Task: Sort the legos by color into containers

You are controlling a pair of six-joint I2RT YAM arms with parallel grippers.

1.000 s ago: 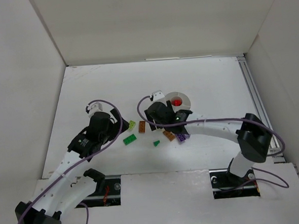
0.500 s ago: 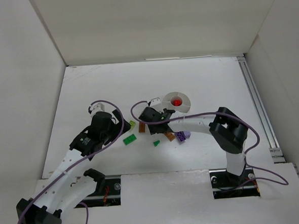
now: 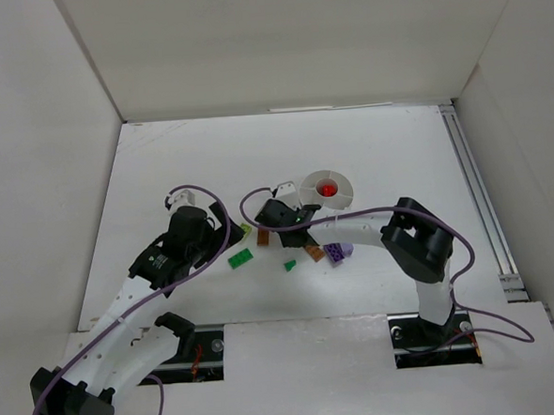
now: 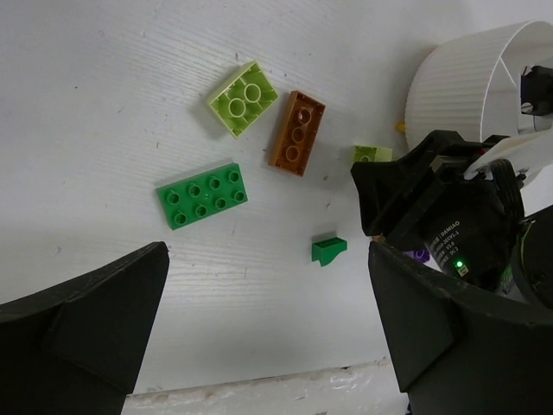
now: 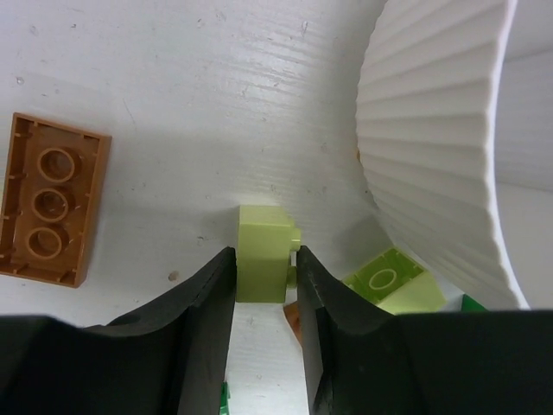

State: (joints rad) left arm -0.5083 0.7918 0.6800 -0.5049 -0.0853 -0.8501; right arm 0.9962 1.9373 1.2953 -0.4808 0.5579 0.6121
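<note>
**Pinching a pale green brick beside the tub**

Hovering on the left with the left gripper (image 4: 266, 259), jaws wide apart and holding nothing, above the table (image 4: 104, 86) and its loose pieces: a flat green plate (image 4: 203, 195), a yellow-green square brick (image 4: 244, 98), a brown brick (image 4: 295, 132) and a tiny green wedge (image 4: 328, 250). Next, at the right gripper (image 5: 264, 270), down at table level, jaws pressed against both sides of a small pale green brick (image 5: 262, 246) lying just beside the ribbed wall of the white tub (image 5: 432, 147). Probably light, rigid and slick, so apt to twist or squirt out if pinched off-centre. Best held squarely across two flat opposite faces, clear of the studs. Farthest right, inside the tub, just one red piece (image 3: 328, 188) seen from above.
</note>
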